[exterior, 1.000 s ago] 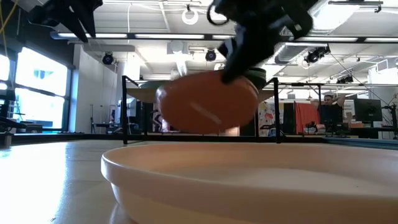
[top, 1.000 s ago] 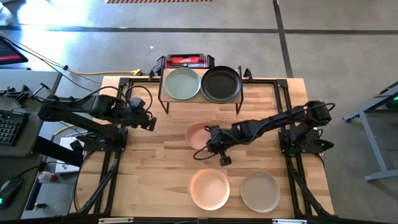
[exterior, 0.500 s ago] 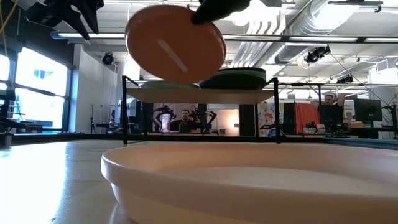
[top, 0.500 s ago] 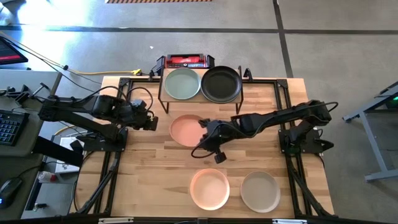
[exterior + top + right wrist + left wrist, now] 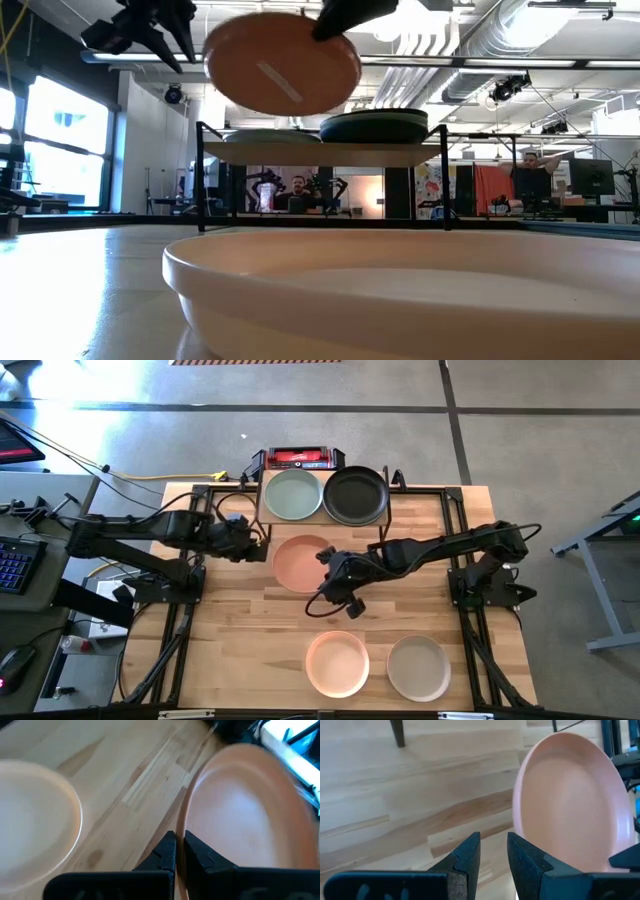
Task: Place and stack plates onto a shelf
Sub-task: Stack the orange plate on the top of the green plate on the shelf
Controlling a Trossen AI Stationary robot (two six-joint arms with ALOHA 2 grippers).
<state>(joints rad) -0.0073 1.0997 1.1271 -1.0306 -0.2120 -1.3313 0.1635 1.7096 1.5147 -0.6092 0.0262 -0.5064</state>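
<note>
Closer now, left end effector (image 5: pixel 262 541) nears the round, shallow peach-pink plate (image 5: pixel 300 563).

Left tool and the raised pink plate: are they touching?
Apart. In the left wrist view the left tool has bare wooden table showing between its fingertips, and the pink plate's rim lies off to one side of them. The right tool grips that plate.

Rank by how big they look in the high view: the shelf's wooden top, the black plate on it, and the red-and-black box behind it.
1. The shelf's wooden top, since it carries two plates side by side.
2. The black plate.
3. The red-and-black box, though its width is close to the plate's, so that ranking is unsure.
</note>
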